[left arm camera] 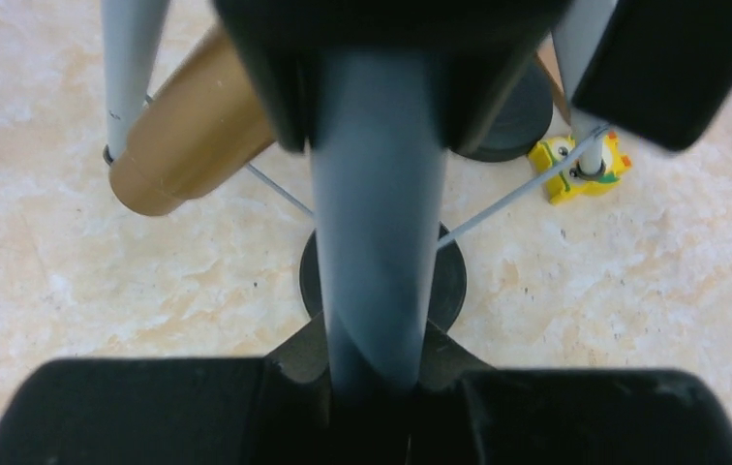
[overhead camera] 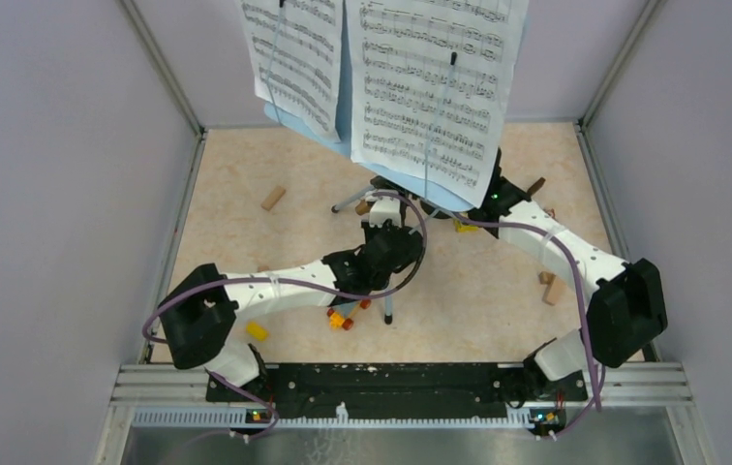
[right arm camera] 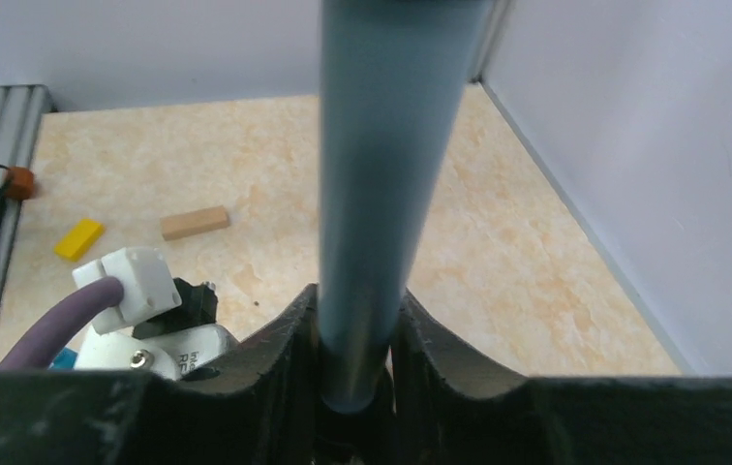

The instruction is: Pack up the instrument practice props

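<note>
From where I stood, both arms had hold of the music rack by its pole. It stood upright near the middle of the table, with the sheet-music pages hanging on its top. The left gripper was closed narrow on the pole, low down by the tripod legs. The right gripper pinched the same pole, seemingly higher up, though the pages hid that stretch from above. A wooden-looking cylinder and two black discs sat at the rack's foot. It looked like the taking-down step for the rack. Next, I judged, one arm had to steady the pole while the other slid or lifted, without shaking the pages loose
</note>
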Tool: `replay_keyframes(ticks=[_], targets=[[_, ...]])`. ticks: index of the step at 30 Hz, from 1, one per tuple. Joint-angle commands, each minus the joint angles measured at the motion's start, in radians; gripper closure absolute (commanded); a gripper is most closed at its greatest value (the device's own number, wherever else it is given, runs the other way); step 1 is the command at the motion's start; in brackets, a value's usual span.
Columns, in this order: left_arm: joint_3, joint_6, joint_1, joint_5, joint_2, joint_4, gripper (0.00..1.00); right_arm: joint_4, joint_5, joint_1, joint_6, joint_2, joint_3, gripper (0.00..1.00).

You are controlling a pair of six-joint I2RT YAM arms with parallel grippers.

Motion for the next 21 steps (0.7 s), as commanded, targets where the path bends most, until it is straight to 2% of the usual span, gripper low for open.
replay_keyframes(ticks=[1,2,7,13,17,21], targets=[[-0.074,-0.040,-0.016,0.223,0.025,-0.048,0.93,0.021,0.129,0.020,-0.009,-0.009,-0.088,0.60],[-0.080,-0.032,-0.016,0.224,0.018,-0.046,0.90,0.031,0.145,0.020,0.014,-0.025,-0.101,0.52],[-0.080,-0.001,-0.017,0.243,0.009,-0.046,0.78,0.026,0.216,0.020,0.074,-0.100,-0.135,0.34],[-0.099,0.000,-0.018,0.251,-0.015,-0.040,0.64,0.015,0.251,0.020,0.106,-0.217,-0.188,0.28],[-0.112,0.000,-0.017,0.253,-0.028,-0.034,0.59,0.012,0.248,0.020,0.116,-0.271,-0.215,0.27],[-0.113,-0.003,-0.017,0.260,-0.029,-0.038,0.43,0.008,0.254,0.019,0.138,-0.306,-0.227,0.23]])
